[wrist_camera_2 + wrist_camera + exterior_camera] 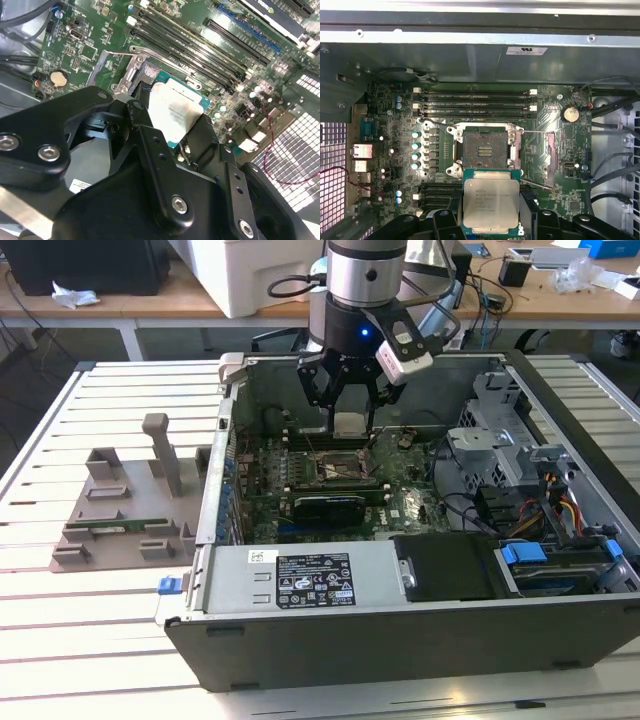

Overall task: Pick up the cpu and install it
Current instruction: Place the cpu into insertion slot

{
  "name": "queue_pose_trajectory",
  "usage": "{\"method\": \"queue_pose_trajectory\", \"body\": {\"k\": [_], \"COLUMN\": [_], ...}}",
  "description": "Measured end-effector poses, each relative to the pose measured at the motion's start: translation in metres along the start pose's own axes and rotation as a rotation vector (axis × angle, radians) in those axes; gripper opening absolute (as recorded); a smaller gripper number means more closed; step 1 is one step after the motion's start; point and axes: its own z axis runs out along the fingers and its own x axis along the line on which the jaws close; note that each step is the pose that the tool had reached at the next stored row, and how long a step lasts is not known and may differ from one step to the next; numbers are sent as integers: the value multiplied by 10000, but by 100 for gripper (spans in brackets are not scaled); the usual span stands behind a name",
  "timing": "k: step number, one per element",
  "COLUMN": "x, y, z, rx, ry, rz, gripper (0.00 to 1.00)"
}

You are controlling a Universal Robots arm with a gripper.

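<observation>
1. While the gripper (350, 412) hangs inside the open computer case (400, 640), its jaws are closed part-way and pinch the cpu (491, 205) by two opposite edges. They hold nothing else.
2. The cpu lies flat in that hold with its silvery top facing up. It is raised above the green motherboard (395, 165) and is not yet seated. In the first wrist view it sits just beside the open socket (485, 149) and overlaps the socket's near edge.
3. The socket is uncovered, and its hinged metal frame (551, 150) is swung away to one side.
4. Judged risk: the chip is gripped only along thin edges, so it could slip or tip in the jaws.
5. Judged risk: if the chip meets the socket off-centre, tilted or turned the wrong way, a corner could catch the socket rim and damage the fine contacts inside.
6. Around the socket are a row of long memory slots (475, 100), small round capacitors (416, 146) and a coin battery (570, 114). All stand close enough for a wide finger to clip.
7. Dark cables (615, 165) run along one side of the board, well apart from the socket.
8. The case walls box in the arm. Outside the case, on the slatted table (60, 640) at the exterior view's left, sits a grey holder tray (120, 510).
</observation>
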Motion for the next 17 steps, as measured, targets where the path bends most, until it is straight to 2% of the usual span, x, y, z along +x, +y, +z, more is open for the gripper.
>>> {"method": "queue_pose_trajectory", "body": {"k": [3,4,17], "x": [0,0,0], "y": [0,0,0], "z": [1,2,5], "rx": [20,58,116], "ry": [-13,-20,-43], "rz": [726,1071,2582], "gripper": [54,54,54]}}
